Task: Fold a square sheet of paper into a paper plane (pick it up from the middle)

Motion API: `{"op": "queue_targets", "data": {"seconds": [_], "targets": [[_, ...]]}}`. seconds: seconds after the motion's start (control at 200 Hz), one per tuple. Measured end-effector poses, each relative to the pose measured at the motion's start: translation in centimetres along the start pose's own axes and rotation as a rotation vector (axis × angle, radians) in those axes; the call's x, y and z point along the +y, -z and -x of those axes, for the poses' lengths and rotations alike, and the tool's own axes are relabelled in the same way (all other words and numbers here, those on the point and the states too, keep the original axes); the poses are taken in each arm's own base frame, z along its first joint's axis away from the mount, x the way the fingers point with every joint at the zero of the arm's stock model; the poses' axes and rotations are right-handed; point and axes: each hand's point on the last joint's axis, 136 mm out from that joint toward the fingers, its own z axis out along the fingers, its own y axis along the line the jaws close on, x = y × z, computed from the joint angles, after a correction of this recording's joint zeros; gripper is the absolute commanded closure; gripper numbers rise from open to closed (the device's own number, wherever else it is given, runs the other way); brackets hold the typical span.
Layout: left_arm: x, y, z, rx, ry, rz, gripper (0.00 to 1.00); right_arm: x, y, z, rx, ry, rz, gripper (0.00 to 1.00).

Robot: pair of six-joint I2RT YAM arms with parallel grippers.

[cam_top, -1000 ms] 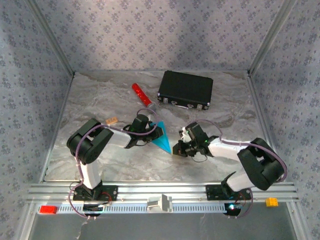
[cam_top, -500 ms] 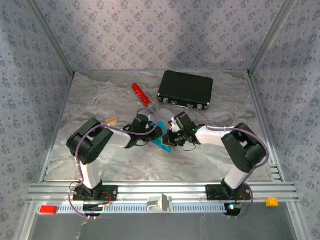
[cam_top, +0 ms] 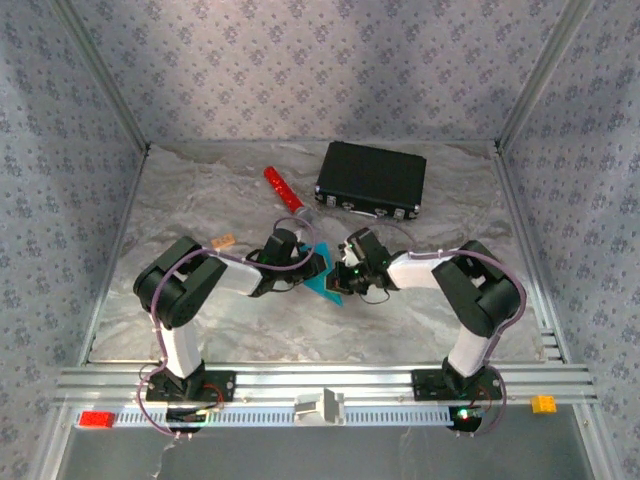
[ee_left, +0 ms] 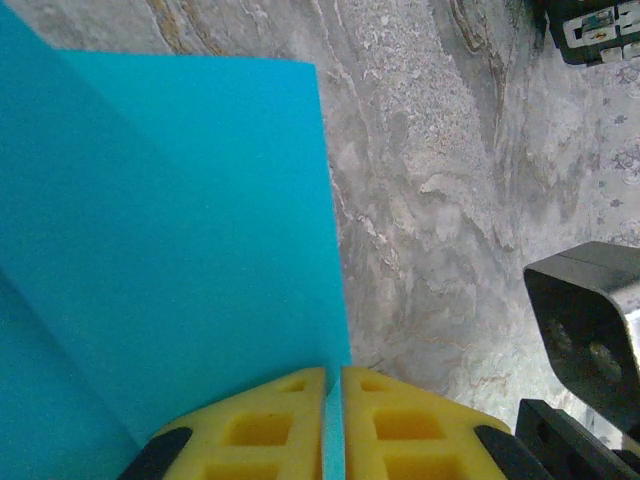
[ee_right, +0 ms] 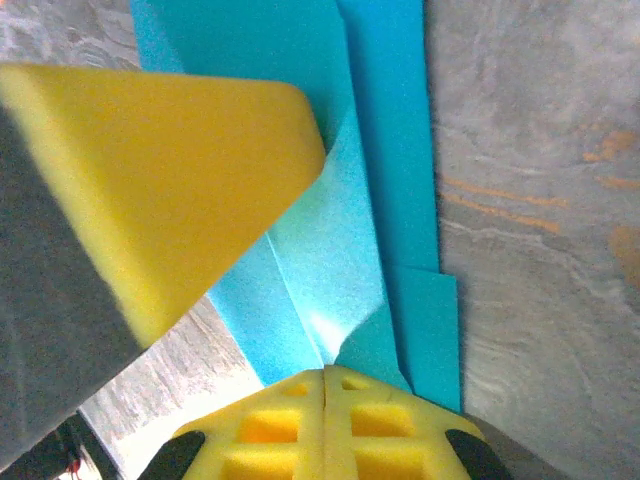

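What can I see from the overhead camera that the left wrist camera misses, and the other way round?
Overhead gives the wider scene: the black case and red cylinder towards the back of the table. The left wrist camera gives the close-up: the left gripper, its yellow pads shut on the edge of the blue paper. Both show that paper and the marbled tabletop.

The cyan-blue paper (cam_top: 325,284) lies partly folded, 1 flap raised.
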Motion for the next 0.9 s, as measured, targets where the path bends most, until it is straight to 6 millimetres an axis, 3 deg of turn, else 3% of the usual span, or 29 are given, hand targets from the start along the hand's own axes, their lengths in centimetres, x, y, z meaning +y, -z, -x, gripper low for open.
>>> {"op": "queue_targets", "data": {"seconds": [0.33,0.59,0.899], "targets": [[-0.6,0.1,0.2,0.032,-0.023,0.015,0.82,-0.2,0.3,-0.2,-0.037,-0.029,0.054,1.0],[-3.4,2.7,1.2,-0.004,-0.071,-0.016,0.9,-0.2,0.3,-0.2,-0.038,-0.036,0.056,1.0],[-0.5,0.8,-1.2,0.083,-0.046,0.051,0.9,-0.2,0.3,-0.2,-0.038,-0.039,0.056,1.0]]}}
